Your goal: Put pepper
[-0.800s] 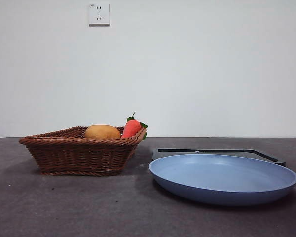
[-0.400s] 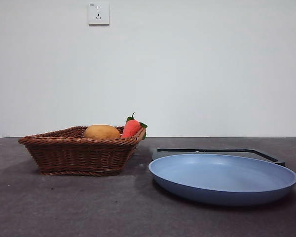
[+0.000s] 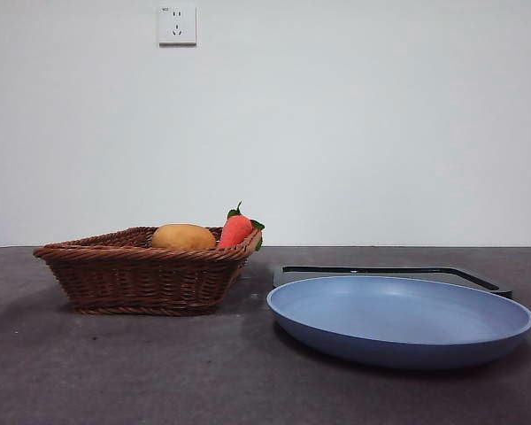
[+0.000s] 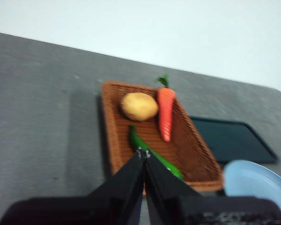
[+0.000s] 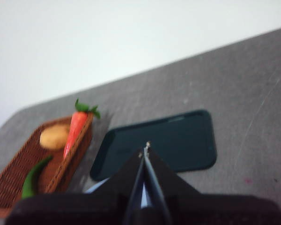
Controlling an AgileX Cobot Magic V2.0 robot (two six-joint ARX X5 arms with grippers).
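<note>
Green pepper (image 4: 152,153) lies in wicker basket (image 4: 199,161) beside carrot (image 4: 166,112) & potato (image 4: 139,106). Left gripper (image 4: 144,152) & right gripper (image 5: 144,149) both clenched, empty. Risk: left could snag the carrot or basket rim instead.

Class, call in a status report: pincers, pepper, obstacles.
Both pincers shut, raised, holding nothing. Pepper lies in basket beside potato and carrot. Nothing covers it.

From the front, the basket (image 3: 146,282) wall hides the pepper (image 4: 152,154) completely. In the left wrist view, the closed left gripper (image 4: 144,152) covers only a bit of the pepper's near edge. The blue plate (image 4: 255,180) is cut by that picture's edge. Both wrist views are blurred.
</note>
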